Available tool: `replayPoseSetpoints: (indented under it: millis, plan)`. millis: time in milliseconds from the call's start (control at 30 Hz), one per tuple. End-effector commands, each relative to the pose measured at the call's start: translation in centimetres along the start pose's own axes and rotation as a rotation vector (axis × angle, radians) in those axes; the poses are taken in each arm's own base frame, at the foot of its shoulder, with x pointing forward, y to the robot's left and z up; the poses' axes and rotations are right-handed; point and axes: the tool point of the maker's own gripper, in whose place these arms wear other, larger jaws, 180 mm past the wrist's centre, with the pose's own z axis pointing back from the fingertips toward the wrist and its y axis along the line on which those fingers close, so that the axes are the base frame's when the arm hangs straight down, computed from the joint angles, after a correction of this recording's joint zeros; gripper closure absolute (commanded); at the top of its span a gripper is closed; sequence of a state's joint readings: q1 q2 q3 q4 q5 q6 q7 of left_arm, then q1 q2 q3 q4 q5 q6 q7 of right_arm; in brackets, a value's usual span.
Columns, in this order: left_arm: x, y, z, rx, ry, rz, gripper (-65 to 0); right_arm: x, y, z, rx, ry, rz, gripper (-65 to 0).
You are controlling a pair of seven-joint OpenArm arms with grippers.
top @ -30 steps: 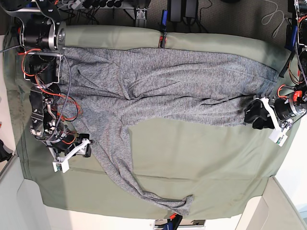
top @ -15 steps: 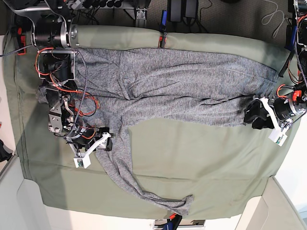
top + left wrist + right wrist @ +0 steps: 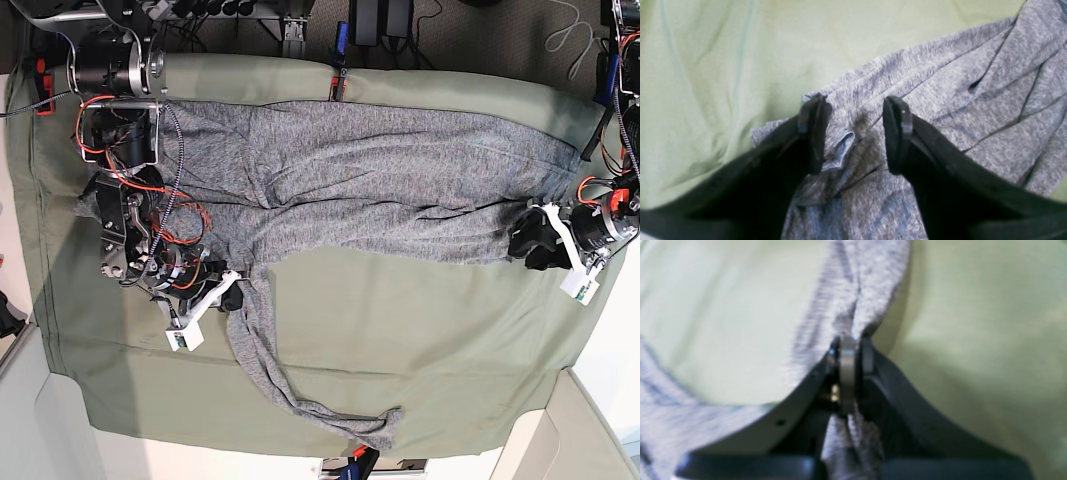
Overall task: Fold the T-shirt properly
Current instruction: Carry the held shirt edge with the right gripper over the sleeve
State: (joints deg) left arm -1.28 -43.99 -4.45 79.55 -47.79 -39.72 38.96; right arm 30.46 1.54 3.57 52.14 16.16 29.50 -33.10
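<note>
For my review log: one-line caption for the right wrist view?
Right gripper shut on a pinched fold of the grey T-shirt over the olive-green table cloth.

We see the right gripper (image 3: pixel 234 296) now further in along the shirt (image 3: pixel 400 170), jaws clamped on the sleeve (image 3: pixel 853 290), which bunches up narrower than before.

A grey shirt (image 3: pixel 380 170) lies spread on the green cloth (image 3: pixel 420 350) of the worktop. The right claw (image 3: pixel 232 297) touches its sleeve; the left claw (image 3: pixel 530 245) hovers above its hem.
</note>
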Motion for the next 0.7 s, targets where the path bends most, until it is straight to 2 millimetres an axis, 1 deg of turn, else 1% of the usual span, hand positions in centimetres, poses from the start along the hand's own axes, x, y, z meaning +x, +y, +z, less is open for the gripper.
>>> replayPoseSetpoints:
  millis: [0, 100, 167, 300, 367, 433, 500, 600, 633, 667]
  plan:
    - [2.0, 0.7, 0.8, 0.011, -0.052, -0.024, -30.1, 3.2, 1.6, 0.6, 0.048, -0.087, 0.02, 0.0]
    - [2.2, 0.5, 0.8, 0.003, -0.063, -0.015, -30.1, 2.6, 4.3, 2.1, 0.117, -0.135, 0.023, 0.0]
    - [2.3, 0.5, 0.8, -0.002, -0.069, -0.009, -30.1, 1.7, 5.9, 3.4, 0.145, -0.162, 0.03, 0.0]
    - [2.3, 0.5, 0.8, -0.002, -0.069, -0.009, -30.1, -1.2, 9.3, 6.2, 0.196, -0.174, 0.079, 0.0]
    - [2.3, 0.5, 0.8, -0.002, -0.069, -0.009, -30.1, -2.8, 10.4, 7.5, 0.205, -0.169, 0.101, 0.0]
    - [2.3, 0.5, 0.8, -0.002, -0.068, -0.009, -30.1, -4.3, 11.0, 8.7, 0.205, -0.162, 0.111, 0.0]
    - [2.3, 0.5, 0.8, -0.002, -0.069, -0.009, -30.1, -5.3, 11.2, 9.5, 0.201, -0.155, 0.105, 0.0]
    - [2.4, 0.4, 0.9, -0.003, -0.073, -0.007, -30.1, -6.3, 11.2, 9.7, 0.196, -0.136, 0.101, 0.0]
    - [2.4, 0.4, 0.9, -0.005, -0.076, -0.005, -30.1, -6.3, 11.1, 9.7, 0.193, -0.134, 0.104, -4.1]
    - [2.5, 0.4, 0.9, -0.006, -0.077, -0.004, -30.1, -6.3, 10.9, 9.8, 0.188, -0.135, 0.102, -13.2]
